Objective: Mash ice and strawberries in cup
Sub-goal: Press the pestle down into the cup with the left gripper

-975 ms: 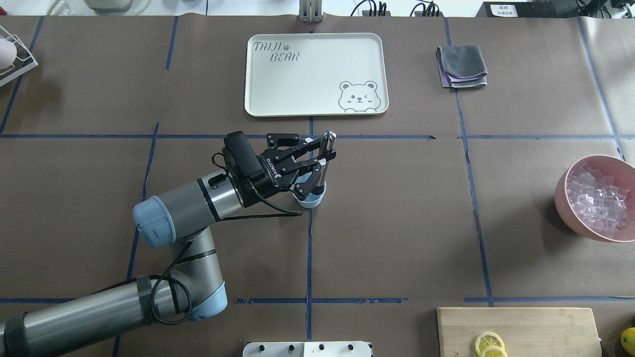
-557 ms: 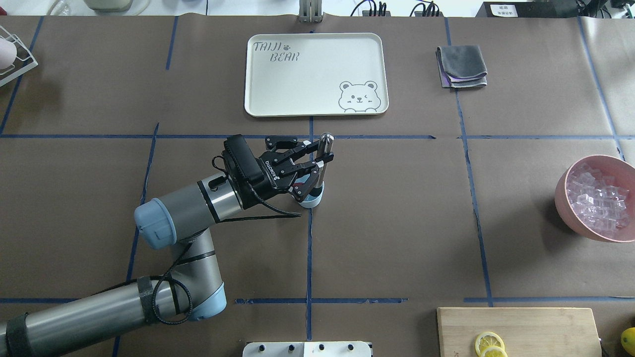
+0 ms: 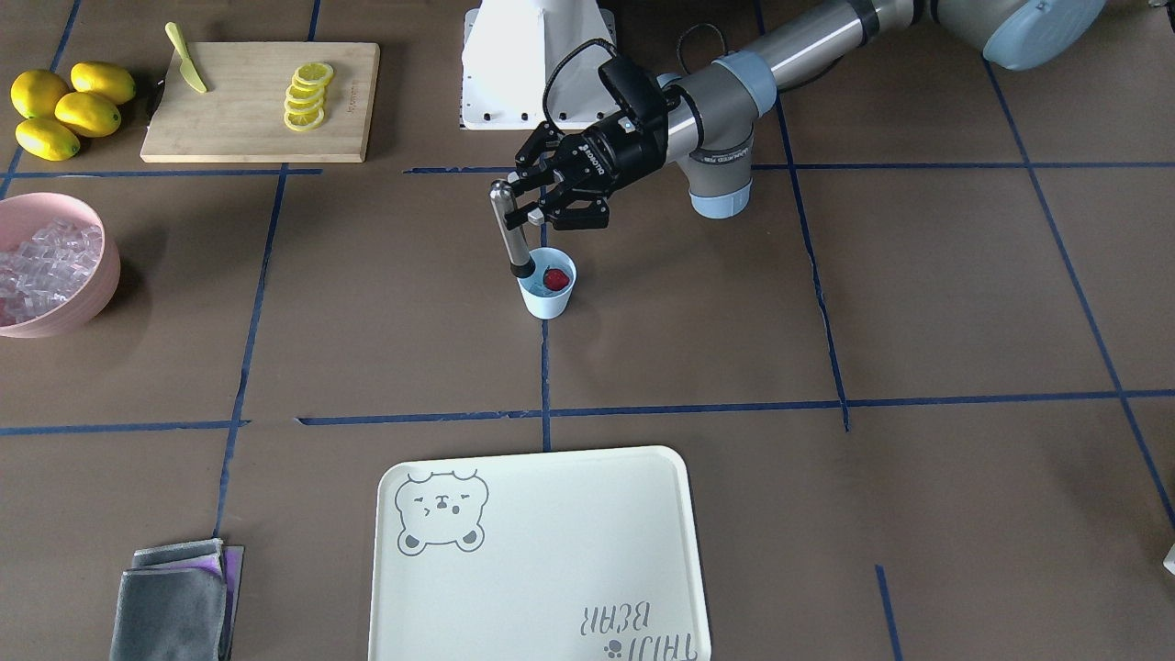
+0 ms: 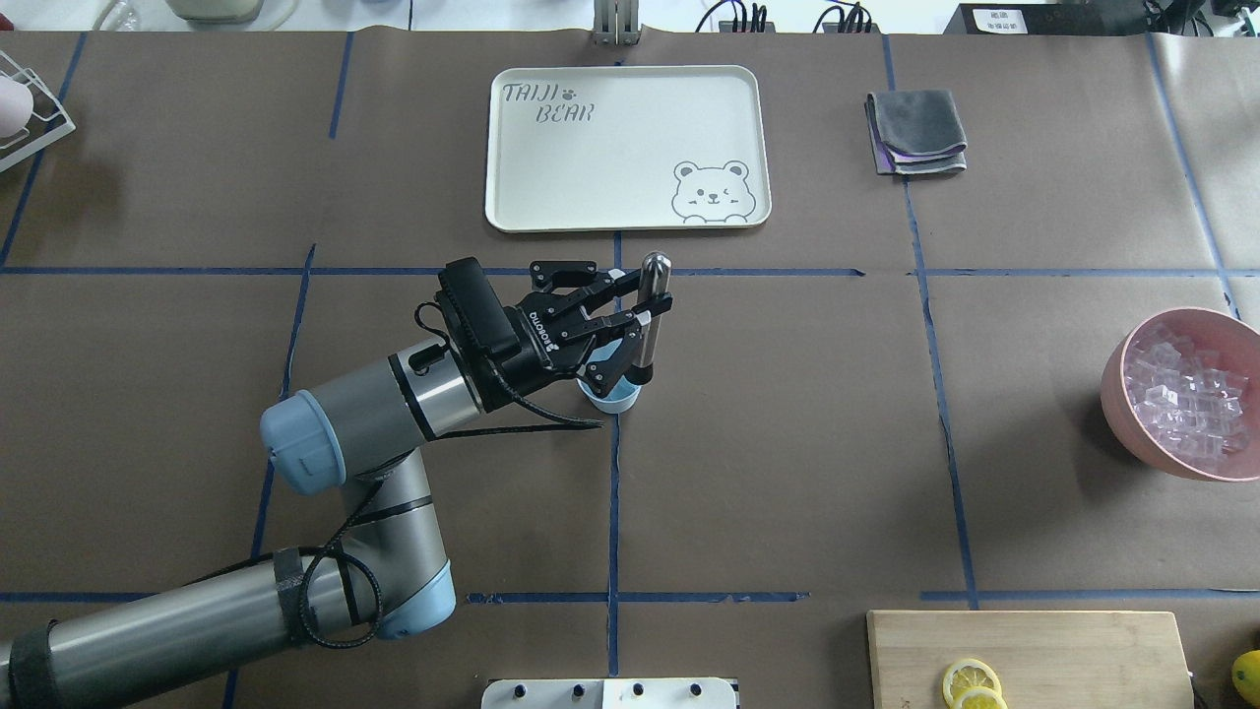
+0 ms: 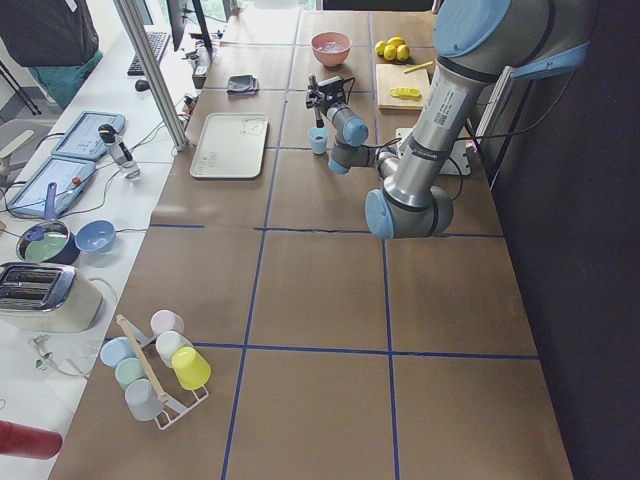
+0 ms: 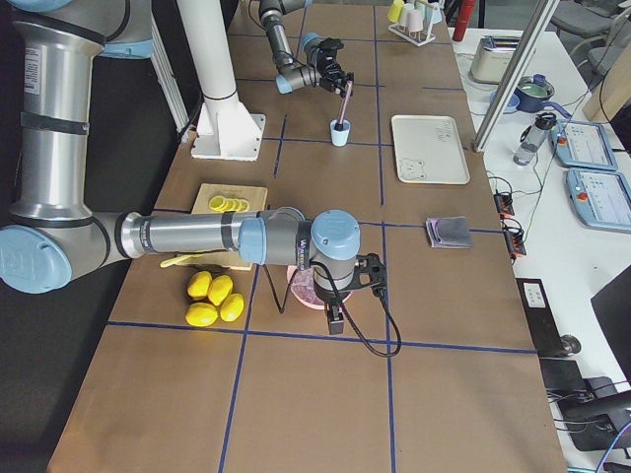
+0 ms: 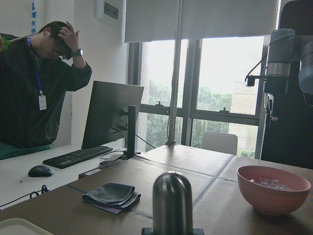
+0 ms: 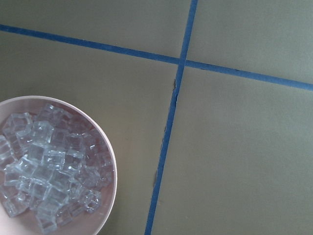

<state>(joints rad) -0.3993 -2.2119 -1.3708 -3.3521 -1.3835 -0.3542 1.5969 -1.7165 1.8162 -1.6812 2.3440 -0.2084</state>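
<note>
Mashing: left jaws pinch the pestle (image 3: 508, 234), tip at cup (image 3: 548, 300) mouth beside strawberry (image 3: 555, 278); next, press down. Right jaws: cannot tell.

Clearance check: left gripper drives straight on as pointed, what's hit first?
Probably nothing: left gripper points level over the table, between grey cloth and pink bowl; depth unclear.

I find the light-blue cup (image 3: 548, 305) standing upright on the brown table cover (image 3: 734, 321), on a blue tape line (image 3: 543, 367). One whole red strawberry (image 3: 555, 278) sits inside it. Clear ice cubes (image 8: 44, 166) lie heaped in the pink bowl (image 8: 110, 161), well apart from the cup.
</note>
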